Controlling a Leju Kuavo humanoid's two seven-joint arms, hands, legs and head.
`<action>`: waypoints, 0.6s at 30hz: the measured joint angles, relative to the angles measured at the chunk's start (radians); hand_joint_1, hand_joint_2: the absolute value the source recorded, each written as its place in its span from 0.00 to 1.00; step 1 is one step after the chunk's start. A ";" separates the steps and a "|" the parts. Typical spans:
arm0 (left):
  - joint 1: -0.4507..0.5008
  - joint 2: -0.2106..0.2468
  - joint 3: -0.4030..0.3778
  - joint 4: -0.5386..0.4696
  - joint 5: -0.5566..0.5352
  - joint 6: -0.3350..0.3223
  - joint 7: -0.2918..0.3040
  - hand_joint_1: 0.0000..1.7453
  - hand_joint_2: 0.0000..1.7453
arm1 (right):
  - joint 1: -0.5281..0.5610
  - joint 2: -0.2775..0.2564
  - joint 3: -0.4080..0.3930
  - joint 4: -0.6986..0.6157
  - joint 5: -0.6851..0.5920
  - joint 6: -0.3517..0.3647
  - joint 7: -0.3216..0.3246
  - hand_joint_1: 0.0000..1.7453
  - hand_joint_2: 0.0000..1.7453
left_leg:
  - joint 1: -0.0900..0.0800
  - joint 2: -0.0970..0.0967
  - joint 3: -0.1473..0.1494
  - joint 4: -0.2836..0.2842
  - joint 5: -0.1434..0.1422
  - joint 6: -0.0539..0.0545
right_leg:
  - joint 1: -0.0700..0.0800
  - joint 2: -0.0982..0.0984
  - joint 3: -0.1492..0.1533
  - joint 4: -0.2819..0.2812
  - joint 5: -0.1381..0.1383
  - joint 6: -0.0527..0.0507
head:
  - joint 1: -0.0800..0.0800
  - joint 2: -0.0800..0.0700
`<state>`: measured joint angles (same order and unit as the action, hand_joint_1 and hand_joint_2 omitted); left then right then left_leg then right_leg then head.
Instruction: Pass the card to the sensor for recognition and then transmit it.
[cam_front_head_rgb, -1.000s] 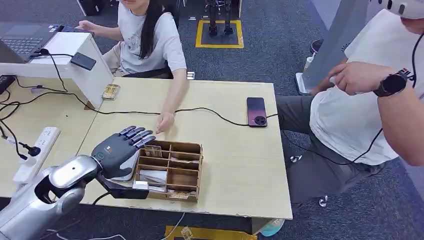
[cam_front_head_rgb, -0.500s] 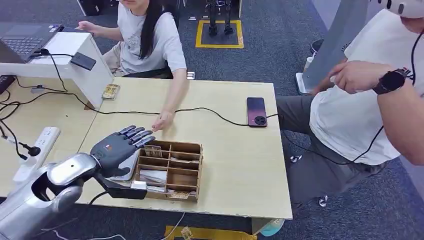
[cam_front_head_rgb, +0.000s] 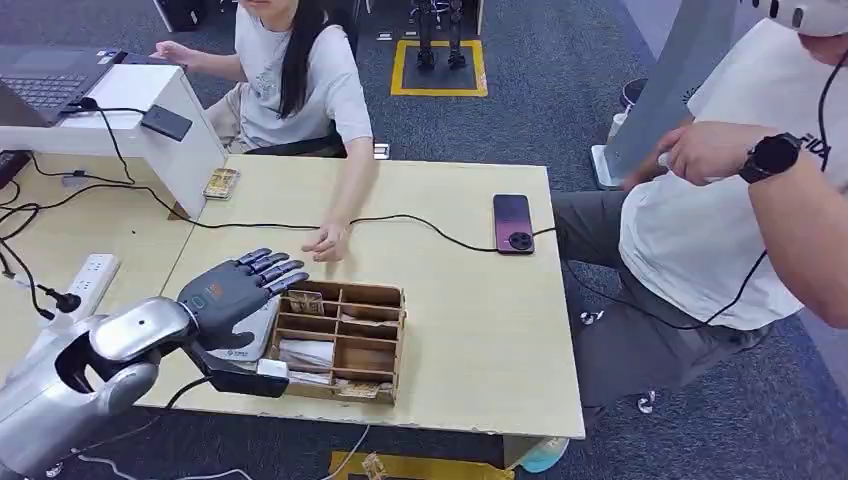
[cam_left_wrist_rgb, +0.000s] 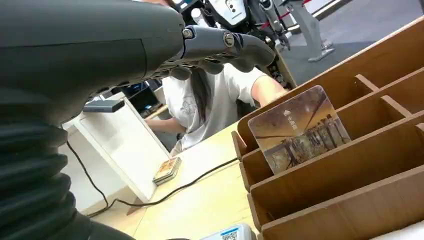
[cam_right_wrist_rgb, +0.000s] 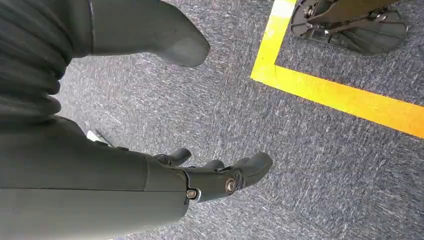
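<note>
The table (cam_front_head_rgb: 480, 330) carries a wooden box (cam_front_head_rgb: 340, 341) of compartments. The left hand (cam_front_head_rgb: 232, 291) hovers just beside the box, fingers spread, holding nothing. The right hand (cam_right_wrist_rgb: 200, 177) hangs above carpet, fingers apart and empty. The card (cam_left_wrist_rgb: 299, 127) stands tilted in the box's corner compartment nearest the left hand.

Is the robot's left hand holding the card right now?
No, the left hand hovers open beside the wooden organizer, while the card stands untouched in a slot.
</note>
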<state>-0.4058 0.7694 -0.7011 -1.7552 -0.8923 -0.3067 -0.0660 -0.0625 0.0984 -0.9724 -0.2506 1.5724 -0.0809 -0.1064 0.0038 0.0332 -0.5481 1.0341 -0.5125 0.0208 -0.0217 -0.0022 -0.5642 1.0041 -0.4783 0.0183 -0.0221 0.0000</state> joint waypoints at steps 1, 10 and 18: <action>-0.003 0.000 -0.002 0.000 0.003 -0.001 0.000 0.00 1.00 | 0.000 0.000 0.000 0.000 0.000 0.000 0.000 0.00 1.00 | 0.000 0.000 0.000 0.000 0.000 0.000 | 0.000 0.000 0.000 0.000 0.000 0.000 | 0.000 0.000; -0.045 0.008 -0.048 -0.002 0.031 -0.035 -0.002 0.00 1.00 | 0.000 0.000 0.006 0.002 0.000 0.002 -0.002 0.00 1.00 | 0.000 0.000 0.000 0.000 0.000 0.000 | 0.000 0.000 0.000 0.000 0.000 0.000 | 0.000 0.000; -0.054 0.035 -0.078 -0.007 0.076 -0.032 0.005 0.00 1.00 | 0.000 0.000 0.009 0.005 0.000 0.009 -0.002 0.00 1.00 | 0.000 0.000 0.000 0.000 0.000 0.000 | 0.000 0.000 0.000 0.000 0.000 0.000 | 0.000 0.000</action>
<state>-0.4597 0.8049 -0.7793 -1.7624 -0.8160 -0.3388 -0.0615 -0.0628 0.0984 -0.9636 -0.2457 1.5724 -0.0717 -0.1080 0.0039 0.0333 -0.5481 1.0340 -0.5125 0.0208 -0.0217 -0.0021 -0.5642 1.0041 -0.4784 0.0182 -0.0221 0.0000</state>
